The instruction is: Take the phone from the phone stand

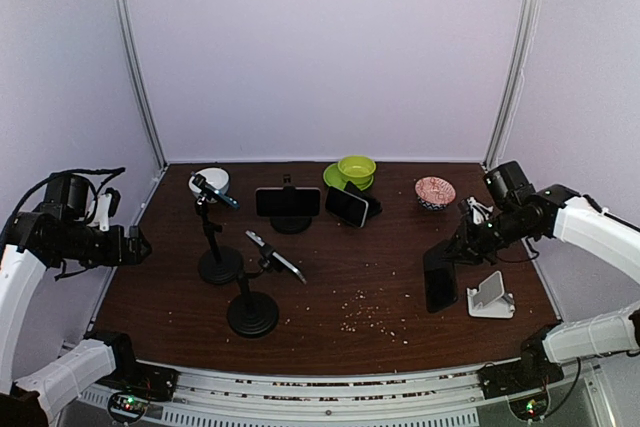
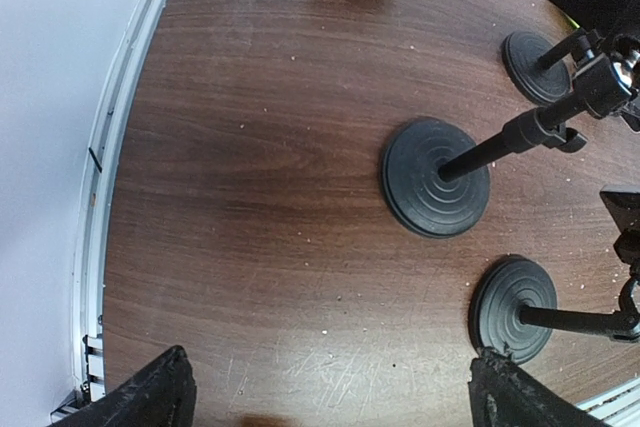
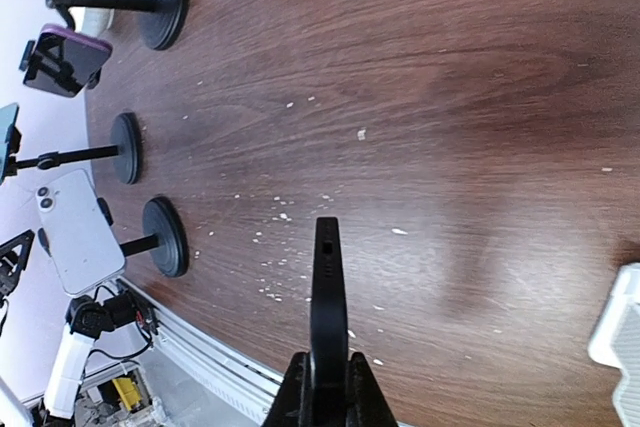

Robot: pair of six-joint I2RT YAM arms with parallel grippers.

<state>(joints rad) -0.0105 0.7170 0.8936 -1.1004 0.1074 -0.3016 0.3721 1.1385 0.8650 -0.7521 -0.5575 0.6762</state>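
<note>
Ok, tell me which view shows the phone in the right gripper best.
Top external: the phone hangs whole, broad side visible, from the right gripper beside the white stand. Right wrist shows only its thin edge. Left wrist misses it.

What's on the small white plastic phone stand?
Nothing; the white plastic phone stand is bare. The black phone is held beside it, pinched by the right gripper. The stand's underside is hidden.
</note>
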